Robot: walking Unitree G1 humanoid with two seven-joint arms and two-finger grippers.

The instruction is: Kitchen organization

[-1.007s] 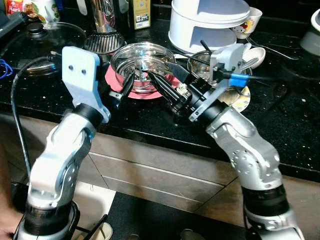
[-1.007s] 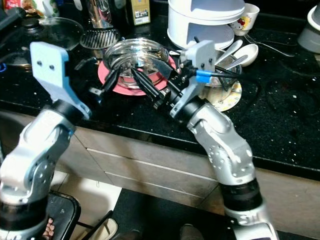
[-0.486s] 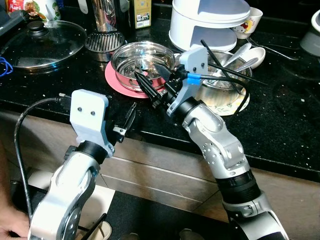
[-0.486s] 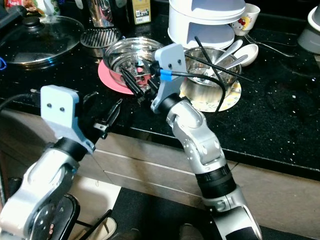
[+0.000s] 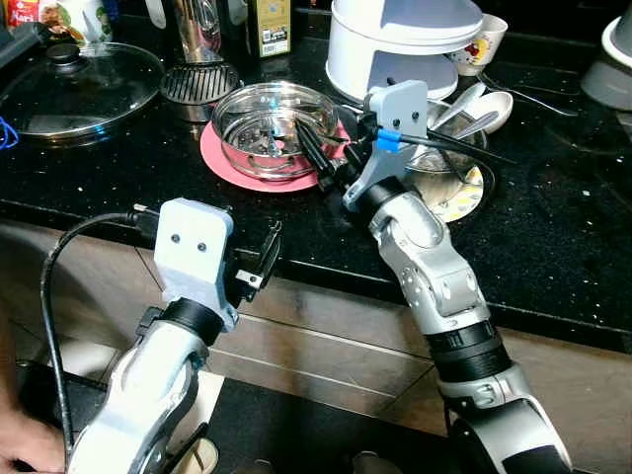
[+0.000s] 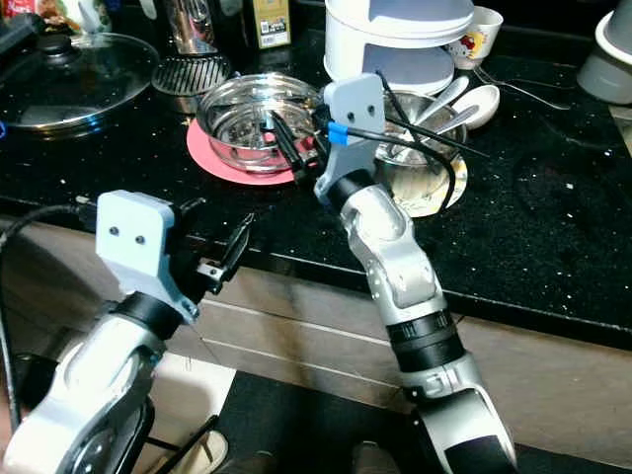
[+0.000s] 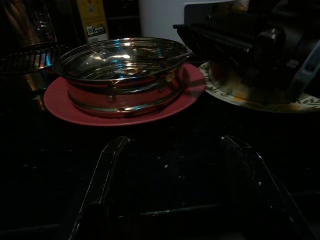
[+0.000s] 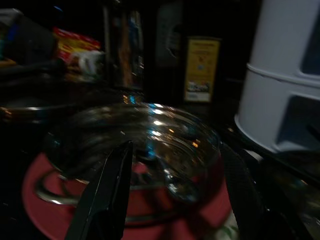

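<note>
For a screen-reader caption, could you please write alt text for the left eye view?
The robot's right pincer, open, reaches over the rim of a shiny round steel bowl resting on a pink round plate on a black speckled countertop. The left pincer hangs low at the counter's front edge. A glass pot lid and a white two-tier storage container stand behind.

Right gripper point(image 6: 286, 148) over steel bowl point(image 6: 242, 123) on pink plate point(image 6: 222, 168).

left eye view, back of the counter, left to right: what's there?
glass pot lid → black strainer → steel bowl on red plate → white two-tier storage container → cartoon cup
</note>
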